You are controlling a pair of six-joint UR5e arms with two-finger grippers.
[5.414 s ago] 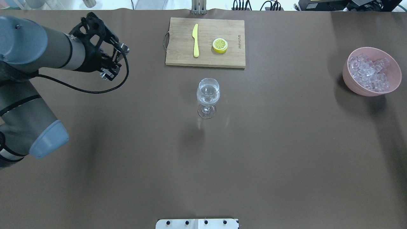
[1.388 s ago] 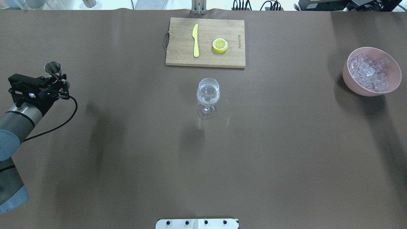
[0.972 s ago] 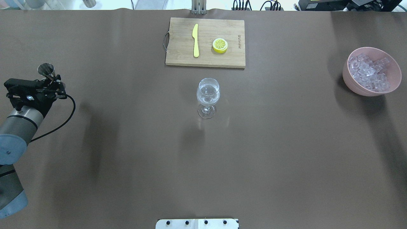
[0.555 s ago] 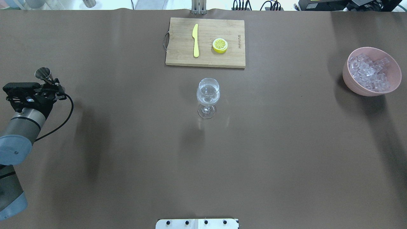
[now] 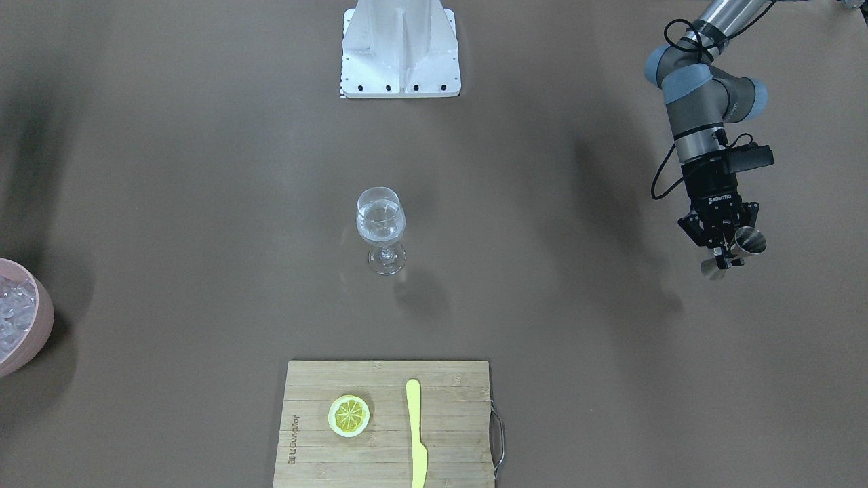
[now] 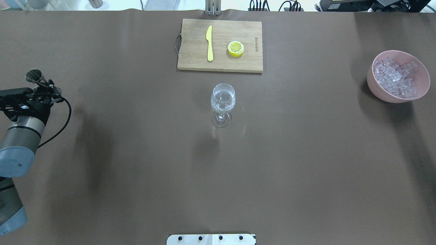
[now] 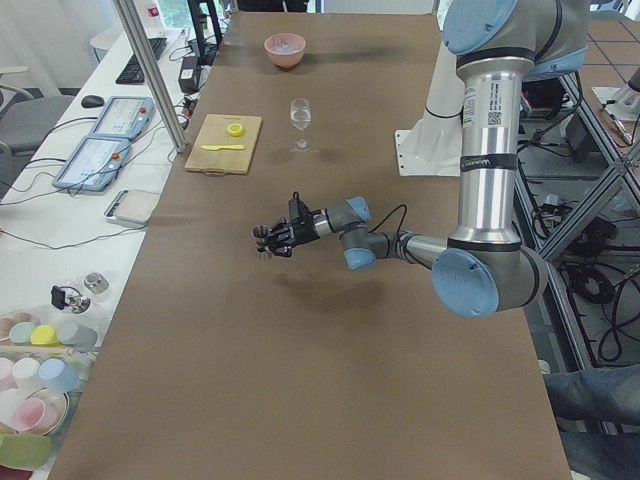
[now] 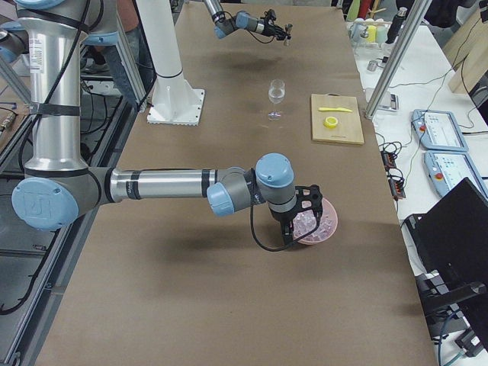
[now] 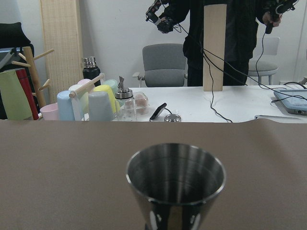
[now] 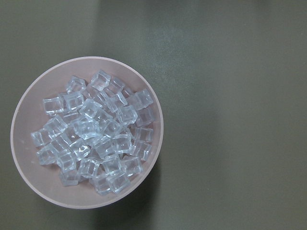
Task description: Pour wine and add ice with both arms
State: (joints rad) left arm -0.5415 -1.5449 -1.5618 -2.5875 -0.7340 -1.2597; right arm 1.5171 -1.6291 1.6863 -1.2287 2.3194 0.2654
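My left gripper (image 6: 43, 92) hangs at the far left of the table, shut on a small steel jigger (image 6: 34, 76) that stands upright; the left wrist view looks into its bare mouth (image 9: 175, 167). A clear stemmed glass (image 6: 223, 98) stands mid-table with wine (image 5: 380, 229), a clear liquid, in its bowl. The ice (image 10: 93, 134) fills a pink bowl (image 6: 376, 90) at the far right. My right gripper (image 8: 290, 236) hovers over that bowl (image 8: 324, 227), seen only in the right side view; I cannot tell whether it is open or shut.
A wooden cutting board (image 6: 194, 64) at the back centre carries a yellow knife (image 6: 209, 43) and a lemon slice (image 6: 235, 48). The white pedestal (image 5: 400, 47) stands at the robot's side. Cups and a person (image 9: 211, 38) are beyond the table's back edge.
My left arm has drawn away from the back left toward the table's left edge, carrying the jigger and turning it upright. Glass and bowl have not moved.
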